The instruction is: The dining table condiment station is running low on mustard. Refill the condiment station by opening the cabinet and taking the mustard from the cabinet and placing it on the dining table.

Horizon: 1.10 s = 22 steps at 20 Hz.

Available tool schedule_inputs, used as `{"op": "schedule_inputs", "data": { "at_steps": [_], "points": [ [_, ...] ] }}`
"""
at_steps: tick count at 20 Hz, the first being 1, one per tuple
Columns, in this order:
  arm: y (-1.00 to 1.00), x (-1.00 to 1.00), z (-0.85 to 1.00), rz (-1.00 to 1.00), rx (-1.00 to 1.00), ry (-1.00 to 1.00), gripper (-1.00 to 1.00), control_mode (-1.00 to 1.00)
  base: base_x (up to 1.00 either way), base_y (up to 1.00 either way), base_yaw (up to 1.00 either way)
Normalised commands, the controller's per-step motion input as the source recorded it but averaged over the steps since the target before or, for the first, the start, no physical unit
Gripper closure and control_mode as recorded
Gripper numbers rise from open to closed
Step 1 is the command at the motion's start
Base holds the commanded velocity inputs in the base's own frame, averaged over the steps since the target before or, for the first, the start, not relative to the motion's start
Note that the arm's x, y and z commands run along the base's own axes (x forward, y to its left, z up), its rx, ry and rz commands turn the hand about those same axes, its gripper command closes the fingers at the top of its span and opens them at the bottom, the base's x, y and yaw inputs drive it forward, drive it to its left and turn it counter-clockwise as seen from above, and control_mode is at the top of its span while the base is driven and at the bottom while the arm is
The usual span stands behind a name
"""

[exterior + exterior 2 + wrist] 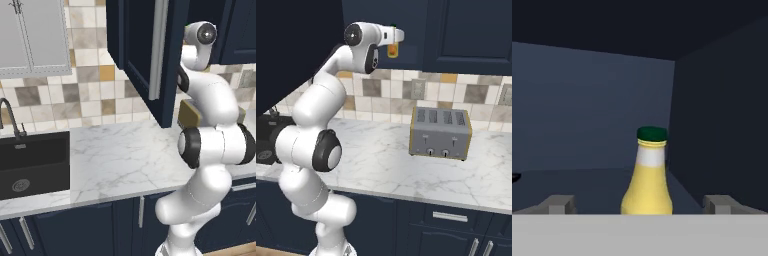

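Observation:
The mustard (648,175), a small yellow squeeze bottle with a dark green cap, stands upright on the shelf inside the dark navy cabinet (587,110), near its right wall. My gripper (641,205) is open, and the bottle sits centred just beyond the wide gap between its fingertips (559,204), untouched. In the left base view the cabinet door (140,45) hangs open with its silver bar handle (158,50). In the right base view my arm reaches up into the cabinet (466,30). The dining table is out of view.
Below the cabinet runs a marble worktop (125,155) with a black sink (32,160) and tap at the left. A grey toaster (440,132) stands against the tiled wall. A pale grey cabinet (35,35) hangs at the upper left.

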Motion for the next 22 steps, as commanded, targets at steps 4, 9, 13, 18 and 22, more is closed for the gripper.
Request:
{"op": "schedule_inputs", "data": {
  "at_steps": [4, 9, 13, 18, 22],
  "points": [
    [0.00, 0.47, 0.07, -0.08, 0.00, 0.03, -1.00, -1.00, 0.00, 0.00, 0.00],
    [-0.03, 0.32, 0.07, -0.04, 0.00, 0.02, -1.00, -1.00, 0.00, 0.00, 0.00],
    [-0.06, 0.25, 0.02, -0.03, 0.00, 0.03, -1.00, -1.00, 0.00, 0.00, 0.00],
    [-0.35, 0.11, 0.00, 0.00, 0.00, 0.00, -1.00, -1.00, 0.00, 0.00, 0.00],
    [-0.34, 0.07, 0.00, 0.00, 0.00, 0.00, -1.00, -1.00, 0.00, 0.00, 0.00]
  ]
}}
